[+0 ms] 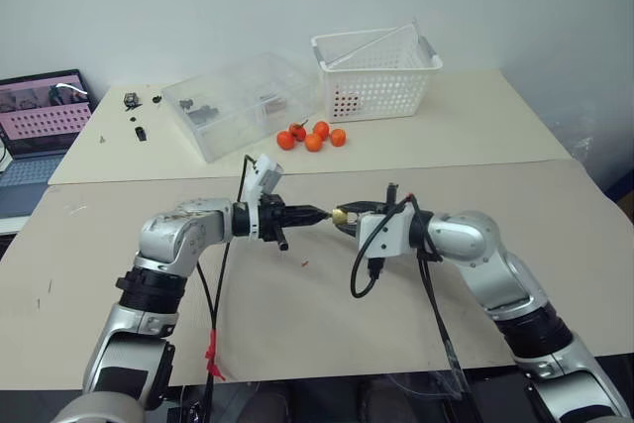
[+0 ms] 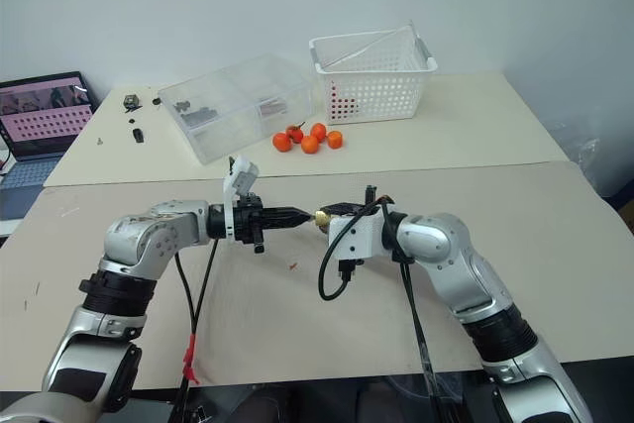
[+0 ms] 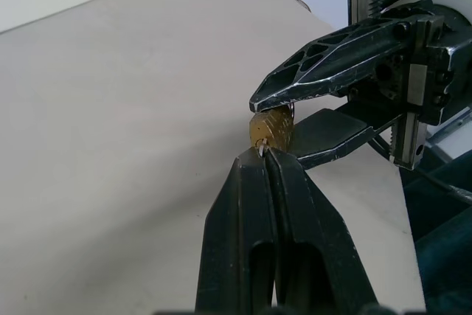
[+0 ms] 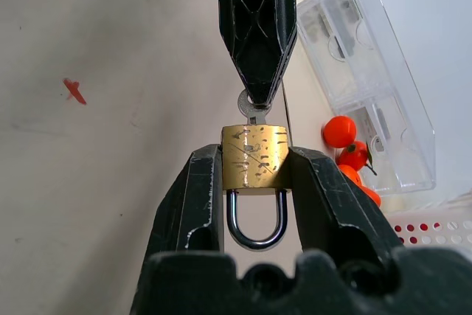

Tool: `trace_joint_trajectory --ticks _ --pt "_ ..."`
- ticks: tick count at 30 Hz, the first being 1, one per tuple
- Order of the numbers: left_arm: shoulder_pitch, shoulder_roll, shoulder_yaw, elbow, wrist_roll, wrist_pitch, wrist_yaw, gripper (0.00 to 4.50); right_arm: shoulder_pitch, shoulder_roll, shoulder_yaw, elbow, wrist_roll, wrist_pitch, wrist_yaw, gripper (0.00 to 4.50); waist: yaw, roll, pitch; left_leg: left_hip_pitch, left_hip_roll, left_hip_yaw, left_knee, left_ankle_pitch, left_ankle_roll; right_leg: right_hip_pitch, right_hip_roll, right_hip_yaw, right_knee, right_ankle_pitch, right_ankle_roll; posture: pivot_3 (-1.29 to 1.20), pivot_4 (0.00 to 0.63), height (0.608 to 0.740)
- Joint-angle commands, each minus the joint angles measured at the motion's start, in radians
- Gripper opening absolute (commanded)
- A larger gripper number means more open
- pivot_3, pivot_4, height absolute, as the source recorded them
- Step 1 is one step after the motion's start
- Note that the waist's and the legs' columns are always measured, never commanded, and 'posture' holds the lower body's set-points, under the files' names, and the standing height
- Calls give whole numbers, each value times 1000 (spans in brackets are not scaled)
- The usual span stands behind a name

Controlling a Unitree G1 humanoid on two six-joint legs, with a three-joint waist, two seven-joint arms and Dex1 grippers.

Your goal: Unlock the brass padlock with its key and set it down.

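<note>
Mid-frame above the table (image 1: pixel 119 245): right gripper (image 4: pixel 254 164) clamped on the brass padlock (image 4: pixel 255 156), left gripper (image 3: pixel 264 154) pinched shut on the key (image 4: pixel 249 102) seated in it; risks twisting the padlock loose or slipping off the key if turned off-axis.

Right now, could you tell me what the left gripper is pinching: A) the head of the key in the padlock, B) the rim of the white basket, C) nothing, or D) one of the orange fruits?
A: the left gripper is shut on the key, which sits in the brass padlock held between the right gripper's fingers.
</note>
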Motion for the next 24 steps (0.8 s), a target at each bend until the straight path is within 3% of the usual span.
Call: trace_joint_trajectory --ticks 1,7,16,18,23,24 --pt "-59 18 -30 42 133 -213 13 21 -27 4 -16 -62 31 4 3 924 2 0 0 0 0 0 0 0 0 0 0 0 0 0 0 0 150 740" --pt "-122 8 -53 167 266 -513 27 21 -35 8 -12 -70 34 20 3 924 4 0 0 -1 0 2 0 0 0 0 0 0 -1 0 -1 0 150 740" --pt "-156 -31 -64 291 390 -785 90 21 -37 15 -15 -81 36 33 7 924 2 0 0 -1 0 5 0 0 0 0 0 0 -1 0 -1 0 150 740" --pt "-160 -34 -63 314 394 -777 83 21 -39 17 -15 -79 36 34 7 924 3 0 0 -1 0 5 0 0 0 0 0 0 -1 0 -1 0 150 740" --pt "-147 -51 -33 316 302 -533 47 21 -42 24 -20 -77 35 35 11 924 0 0 0 -1 0 5 1 0 1 0 0 0 -1 0 -1 0 150 740" --pt "-144 -52 -27 309 289 -512 47 296 -42 24 -21 -77 36 34 11 924 -1 0 0 -1 0 5 1 0 1 0 1 0 -1 0 -1 0 150 740"
